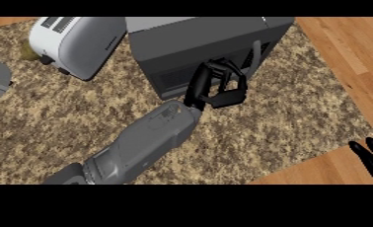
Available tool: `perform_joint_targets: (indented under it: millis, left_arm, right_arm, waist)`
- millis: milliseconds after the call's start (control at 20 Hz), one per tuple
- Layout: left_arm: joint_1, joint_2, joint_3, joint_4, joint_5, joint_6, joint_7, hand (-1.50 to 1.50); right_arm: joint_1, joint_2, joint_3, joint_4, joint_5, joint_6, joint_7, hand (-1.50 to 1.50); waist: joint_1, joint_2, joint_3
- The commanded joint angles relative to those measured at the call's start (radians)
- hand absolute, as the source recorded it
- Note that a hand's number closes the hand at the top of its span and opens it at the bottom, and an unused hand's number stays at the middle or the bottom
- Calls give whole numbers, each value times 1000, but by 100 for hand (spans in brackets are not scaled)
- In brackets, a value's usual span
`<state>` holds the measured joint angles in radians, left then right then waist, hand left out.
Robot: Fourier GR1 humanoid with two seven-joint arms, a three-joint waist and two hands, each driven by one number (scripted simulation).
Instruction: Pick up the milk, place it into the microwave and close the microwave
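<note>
The dark grey microwave (204, 38) stands at the top centre of the counter with its door closed and a vertical handle (256, 56) near its right side. My left hand (218, 85) is against the lower front of the door, fingers curled, with nothing visible inside them. No milk shows anywhere in the head view. Only the fingertips of my right hand (361, 154) show at the lower right edge, held straight and resting.
A white and grey toaster (76, 43) lies at the upper left, with a small greenish thing (29, 51) behind it. A grey plate's rim (3, 79) shows at the left edge. Wooden floor (342, 48) borders the speckled counter at the right.
</note>
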<state>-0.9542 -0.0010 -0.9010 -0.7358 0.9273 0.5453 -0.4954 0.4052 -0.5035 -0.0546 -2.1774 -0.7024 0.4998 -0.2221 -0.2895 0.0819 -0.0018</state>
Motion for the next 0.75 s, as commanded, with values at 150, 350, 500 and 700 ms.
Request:
perform_joint_targets:
  millis: [150,350,500,700]
  left_arm:
    - [-57,1,61,92,43,31,-41,150]
    - [-62,1,60,104,56,25,-60,150]
    - [-56,1,52,100,73,41,-71,150]
    - [-58,1,48,105,88,36,-92,150]
  right_arm:
    - [-5,-20,1,-22,-26,16,13,-150]
    - [-10,-26,-3,-28,-33,14,19,-150]
    - [-3,-29,5,-43,-38,17,26,-150]
    - [-2,-36,6,-36,-35,17,35,-150]
  waist:
    - [-14,7,-1]
    - [-11,12,-1]
    - [-29,8,-1]
    - [-25,13,0]
